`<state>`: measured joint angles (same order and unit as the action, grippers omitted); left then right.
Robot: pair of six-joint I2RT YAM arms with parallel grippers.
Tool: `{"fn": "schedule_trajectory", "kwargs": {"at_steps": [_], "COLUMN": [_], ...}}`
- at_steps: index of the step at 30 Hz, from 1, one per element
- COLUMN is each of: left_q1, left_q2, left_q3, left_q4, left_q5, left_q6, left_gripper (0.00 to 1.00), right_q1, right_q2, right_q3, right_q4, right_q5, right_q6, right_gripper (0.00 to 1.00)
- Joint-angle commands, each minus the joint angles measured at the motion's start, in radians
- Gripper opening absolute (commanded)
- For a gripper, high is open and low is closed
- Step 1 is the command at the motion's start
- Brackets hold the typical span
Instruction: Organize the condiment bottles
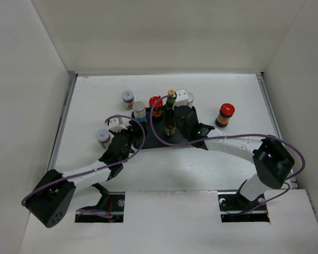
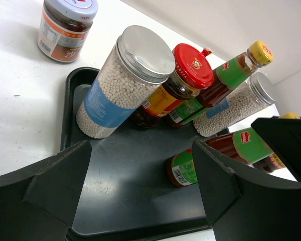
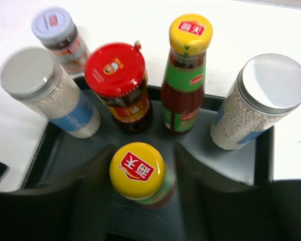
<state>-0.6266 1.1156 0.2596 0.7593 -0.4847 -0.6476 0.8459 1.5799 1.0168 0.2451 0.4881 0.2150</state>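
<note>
The right claw [image 3: 140,156] straddles a yellow-capped sauce bottle [image 3: 137,173] that stands upright at the front of the black tray [image 3: 236,163], with one finger on each side. The fingers are opening around the bottle. The left claw [image 2: 140,155] hangs low over the tray's left end, spread wide and empty, apparently keeping clear of its partner. Behind the straddled bottle a row lines the tray's far wall, seemingly packed close to save room. It holds a silver-capped shaker [image 3: 45,90] full of small white beads, a red-lidded jar [image 3: 118,85] of dark brown sauce, a second sauce bottle [image 3: 188,75] of dark red liquid with a green label, and a second shaker [image 3: 256,100] of the same beads. Three containers stand outside on the white table [image 1: 175,169]: a white-lidded jar [image 3: 57,32] of dark paste just beyond the tray's left corner, the other white-lidded jar [image 1: 103,135] to the tray's left, and a second red-lidded jar [image 1: 225,114] apart on the right. Five of the eight look sorted.
</note>
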Motion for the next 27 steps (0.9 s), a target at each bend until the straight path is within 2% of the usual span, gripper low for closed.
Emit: {"fn": "schedule_trajectory", "kwargs": {"at_steps": [1,3,6,11,12,15,18,19,20,22,23,25,27], "left_q1": [0.006,0.009,0.014,0.014,0.012,0.003,0.006,0.006,0.003,-0.002,-0.002,-0.002,-0.002], "left_q2": [-0.010,-0.010,-0.010,-0.008,-0.007,-0.014,-0.004,-0.003,-0.007,-0.010,-0.008,-0.004,-0.007], "left_q3": [0.009,0.007,0.007,0.006,0.007,0.007,0.007,0.009,0.009,0.009,0.009,0.009,0.009], "left_q4": [0.043,0.043,0.043,0.043,0.043,0.043,0.044,0.043,0.043,0.043,0.044,0.044,0.043], "left_q5": [0.014,0.011,0.015,0.014,0.015,0.011,0.015,0.015,0.015,0.015,0.015,0.017,0.024], "left_q6": [-0.009,-0.009,-0.011,-0.011,-0.012,-0.012,-0.014,-0.017,-0.020,-0.021,-0.021,-0.021,-0.024], "left_gripper": [0.81,0.81,0.81,0.81,0.81,0.81,0.81,0.81,0.81,0.81,0.81,0.81,0.81], "right_q1": [0.006,0.006,-0.005,-0.072,-0.105,-0.237,-0.342,-0.375,-0.405,-0.445,-0.457,-0.471,-0.491], "right_q2": [-0.021,-0.047,-0.109,-0.317,-0.360,-0.454,-0.477,-0.465,-0.443,-0.402,-0.377,-0.338,-0.293], "right_q3": [0.048,0.040,0.020,-0.092,-0.125,-0.225,-0.283,-0.294,-0.297,-0.299,-0.296,-0.282,-0.259], "right_q4": [0.092,0.092,0.088,0.092,0.095,0.079,0.028,0.013,0.004,-0.015,-0.021,-0.041,-0.064], "right_q5": [0.001,0.006,0.018,0.082,0.110,0.240,0.346,0.359,0.359,0.351,0.337,0.301,0.265], "right_q6": [0.015,0.011,0.003,-0.006,-0.002,0.030,0.055,0.055,0.052,0.058,0.060,0.064,0.067], "right_gripper": [0.67,0.72,0.75,0.75,0.69,0.33,0.31,0.36,0.47,0.75,0.84,0.92,0.96]}}
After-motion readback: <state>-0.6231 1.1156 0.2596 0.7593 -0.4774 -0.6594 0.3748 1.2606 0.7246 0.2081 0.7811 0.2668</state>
